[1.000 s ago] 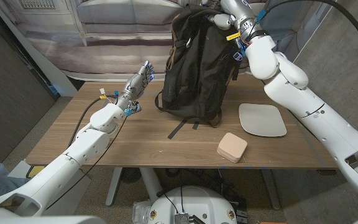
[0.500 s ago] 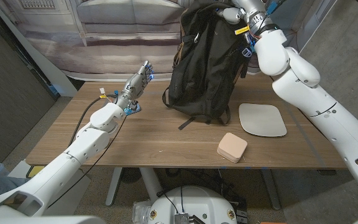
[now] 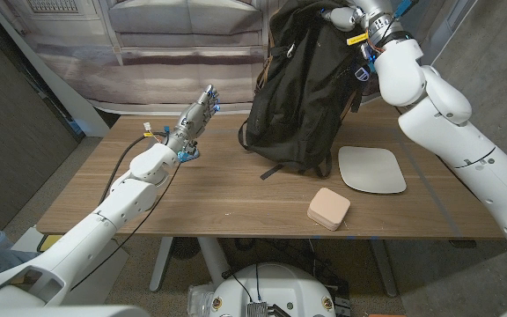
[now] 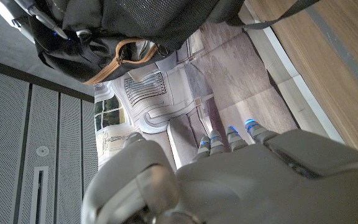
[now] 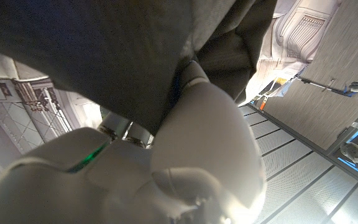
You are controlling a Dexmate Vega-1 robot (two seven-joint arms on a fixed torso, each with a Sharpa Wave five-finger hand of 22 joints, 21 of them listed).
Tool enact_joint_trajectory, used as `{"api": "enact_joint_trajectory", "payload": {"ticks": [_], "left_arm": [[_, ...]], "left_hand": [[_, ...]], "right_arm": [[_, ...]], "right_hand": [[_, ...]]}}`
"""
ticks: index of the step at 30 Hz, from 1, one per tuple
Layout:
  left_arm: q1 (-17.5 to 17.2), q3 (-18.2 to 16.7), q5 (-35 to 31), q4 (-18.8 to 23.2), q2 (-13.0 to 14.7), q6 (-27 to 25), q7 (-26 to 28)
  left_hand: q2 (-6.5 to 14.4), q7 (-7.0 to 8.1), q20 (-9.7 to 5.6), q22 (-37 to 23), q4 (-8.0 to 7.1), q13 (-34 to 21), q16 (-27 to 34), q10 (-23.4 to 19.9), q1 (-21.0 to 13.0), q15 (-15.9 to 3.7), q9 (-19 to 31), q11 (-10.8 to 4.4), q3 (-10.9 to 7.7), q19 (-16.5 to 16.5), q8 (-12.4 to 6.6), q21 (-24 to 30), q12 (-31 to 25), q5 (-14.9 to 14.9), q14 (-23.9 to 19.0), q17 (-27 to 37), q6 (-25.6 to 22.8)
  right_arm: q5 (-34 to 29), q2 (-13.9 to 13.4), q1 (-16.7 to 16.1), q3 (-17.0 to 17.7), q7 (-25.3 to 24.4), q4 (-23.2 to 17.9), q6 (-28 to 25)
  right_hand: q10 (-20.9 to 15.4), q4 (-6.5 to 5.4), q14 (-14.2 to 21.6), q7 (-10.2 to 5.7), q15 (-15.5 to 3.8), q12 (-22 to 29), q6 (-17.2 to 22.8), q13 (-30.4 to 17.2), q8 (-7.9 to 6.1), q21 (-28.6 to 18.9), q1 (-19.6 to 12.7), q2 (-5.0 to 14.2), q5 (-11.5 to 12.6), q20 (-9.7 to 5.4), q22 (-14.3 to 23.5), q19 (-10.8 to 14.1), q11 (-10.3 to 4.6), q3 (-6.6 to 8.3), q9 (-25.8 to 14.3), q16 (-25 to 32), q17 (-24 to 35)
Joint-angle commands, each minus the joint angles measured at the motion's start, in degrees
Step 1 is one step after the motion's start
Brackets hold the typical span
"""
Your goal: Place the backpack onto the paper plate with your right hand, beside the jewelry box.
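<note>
A black backpack (image 3: 302,92) hangs upright over the table's far middle, its bottom at or just above the wood. My right hand (image 3: 346,16) grips it by the top, and dark fabric (image 5: 104,56) lies against that hand in the right wrist view. A white paper plate (image 3: 371,169) lies to the right of the backpack. In front of the plate sits a small pink jewelry box (image 3: 328,208). My left hand (image 3: 199,113) stands at the far left of the table with fingers apart, holding nothing. The backpack (image 4: 123,31) also appears in the left wrist view.
The wooden table (image 3: 148,202) has bare wood on its left and front. Behind it hangs a printed backdrop of a room. A loose backpack strap (image 3: 275,170) trails on the wood near the jewelry box.
My right hand has carried the backpack to the right and a little higher, closer to the paper plate. The left hand has stayed where it was.
</note>
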State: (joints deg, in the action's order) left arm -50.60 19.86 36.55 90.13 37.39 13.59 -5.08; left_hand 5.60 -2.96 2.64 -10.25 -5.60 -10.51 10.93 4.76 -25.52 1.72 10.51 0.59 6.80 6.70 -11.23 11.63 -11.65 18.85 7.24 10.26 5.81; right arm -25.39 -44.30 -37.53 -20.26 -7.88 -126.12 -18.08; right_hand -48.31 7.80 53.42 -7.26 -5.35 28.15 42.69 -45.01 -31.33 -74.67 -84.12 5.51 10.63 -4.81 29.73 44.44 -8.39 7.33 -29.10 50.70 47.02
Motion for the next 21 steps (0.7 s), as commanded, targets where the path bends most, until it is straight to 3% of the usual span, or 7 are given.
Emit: {"api": "enact_joint_trajectory", "payload": {"ticks": [1,21], "left_arm": [[1.19,0.5,-0.1,-0.86,-0.31,-0.35,-0.68],[2.69,1.34,-0.39,-2.29,-1.33,0.07,-1.54]], "left_hand": [[0.29,0.08,-0.1,-0.23,0.0,-0.24,-0.14,0.3,-0.37,0.21,0.25,0.15,0.5,0.04,0.0,-0.02,0.05,-0.09,0.14,0.31,0.05],[0.39,-0.02,-0.09,-0.23,-0.02,-0.24,-0.13,0.24,-0.46,0.17,0.25,0.18,0.71,0.08,-0.01,-0.03,0.03,-0.13,0.15,0.31,0.05]], "right_arm": [[0.44,-2.96,-3.43,3.37,-0.74,-3.66,-3.71],[1.04,-6.4,-9.68,8.91,-2.53,-8.8,-7.7]], "right_hand": [[-0.48,0.2,1.76,-0.27,-7.79,-0.51,0.34,-0.38,0.15,-0.69,-2.74,2.14,0.31,-8.18,-0.08,-0.07,0.01,-0.25,-0.21,0.27,-0.05],[-0.73,0.13,1.7,-0.19,-7.81,-1.39,0.54,-0.89,0.6,-1.84,-2.85,2.13,0.31,-8.18,-0.72,-0.52,0.08,-0.45,-0.41,0.93,-0.09]]}}
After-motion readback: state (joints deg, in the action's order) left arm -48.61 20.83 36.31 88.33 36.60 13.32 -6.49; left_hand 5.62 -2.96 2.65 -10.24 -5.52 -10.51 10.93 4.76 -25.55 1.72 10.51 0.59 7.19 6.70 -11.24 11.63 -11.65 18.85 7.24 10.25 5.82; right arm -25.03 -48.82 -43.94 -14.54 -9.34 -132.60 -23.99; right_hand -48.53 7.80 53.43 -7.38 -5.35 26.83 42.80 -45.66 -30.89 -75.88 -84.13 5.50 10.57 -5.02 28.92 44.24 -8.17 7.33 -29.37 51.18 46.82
